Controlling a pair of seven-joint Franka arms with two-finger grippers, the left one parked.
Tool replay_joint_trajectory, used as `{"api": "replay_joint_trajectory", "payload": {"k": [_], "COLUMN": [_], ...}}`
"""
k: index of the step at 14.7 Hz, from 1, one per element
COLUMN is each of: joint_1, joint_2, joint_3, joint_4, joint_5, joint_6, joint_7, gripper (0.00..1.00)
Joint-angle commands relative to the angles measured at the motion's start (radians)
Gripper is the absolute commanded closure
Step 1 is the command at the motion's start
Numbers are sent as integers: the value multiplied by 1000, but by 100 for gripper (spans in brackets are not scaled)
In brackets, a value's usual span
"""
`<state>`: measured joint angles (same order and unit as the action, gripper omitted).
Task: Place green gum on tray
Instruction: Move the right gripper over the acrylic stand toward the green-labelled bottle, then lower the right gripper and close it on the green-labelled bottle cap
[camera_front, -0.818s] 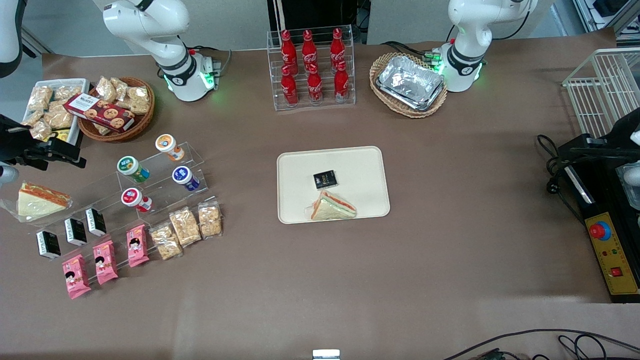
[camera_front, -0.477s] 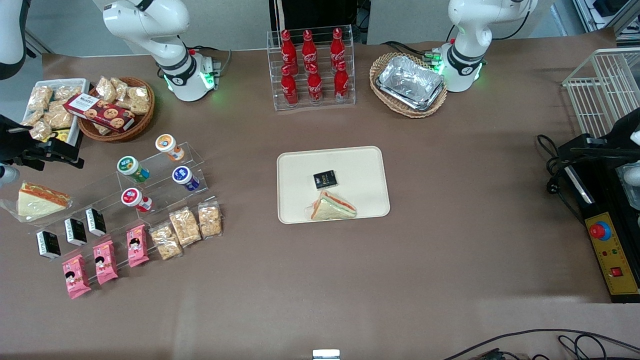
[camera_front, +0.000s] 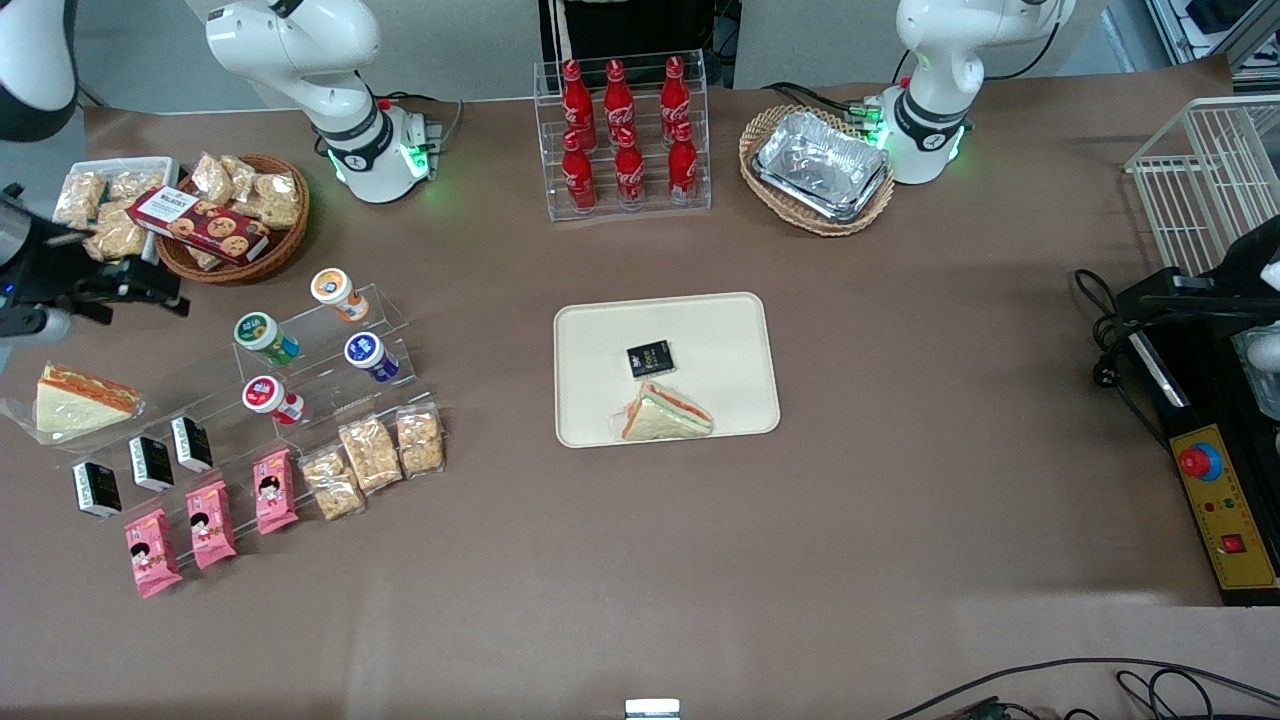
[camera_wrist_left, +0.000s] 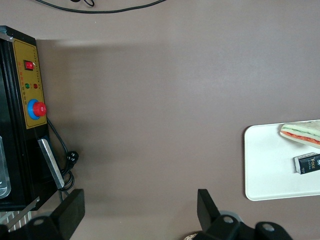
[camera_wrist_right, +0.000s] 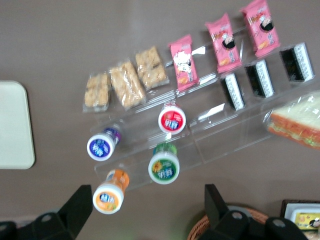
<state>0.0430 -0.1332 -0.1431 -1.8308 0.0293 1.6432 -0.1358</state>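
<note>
- Front view shows my gripper (camera_front: 150, 290) hanging above the counter (camera_front: 900, 520) at the working arm's end, near the wicker basket of snacks (camera_front: 235, 215) and the white bin of snacks (camera_front: 100, 215); it holds nothing.
- Right wrist view shows my two fingers (camera_wrist_right: 77, 207) set wide apart, with the green gum (camera_wrist_right: 164, 166) in the open span between them but well below them, untouched.
- The green gum (camera_front: 264, 336) lies on a step of the clear acrylic stand (camera_front: 300, 350), its white lid with the green-and-orange label facing up.
- The orange gum bottle (camera_front: 335, 292) sits on the same stand, farther from the front camera; the blue gum bottle (camera_front: 370, 356) and the red gum bottle (camera_front: 270, 398) sit nearer to it.
- The tray (camera_front: 600, 330) lies at the middle of the counter, well apart from the stand, toward the parked arm's end.
- On the tray rest a small black packet (camera_front: 650, 359) and a wrapped triangular sandwich (camera_front: 665, 413), just beside each other.
- Another wrapped sandwich (camera_front: 75, 400) lies on the clear stand below my gripper, nearer the front camera.
- Three pink snack packs (camera_front: 210, 520) and three bags of rice crackers (camera_front: 372, 455) line the lowest step of the stand.
</note>
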Motion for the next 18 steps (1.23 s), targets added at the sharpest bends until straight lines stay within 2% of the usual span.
{"api": "replay_joint_trajectory", "payload": {"k": [1, 4, 6, 13, 18], "joint_1": [0, -3, 0, -2, -9], "joint_2": [-201, -220, -217, -180, -166], "joint_3": [8, 8, 10, 7, 0], "joint_4": [-255, -269, -269, -281, -451], "joint_5": [-20, -23, -57, -60, -60], "joint_6": [70, 23, 21, 53, 260], "joint_7": [-8, -10, -10, -5, -5], "gripper": [0, 0, 0, 0, 0]}}
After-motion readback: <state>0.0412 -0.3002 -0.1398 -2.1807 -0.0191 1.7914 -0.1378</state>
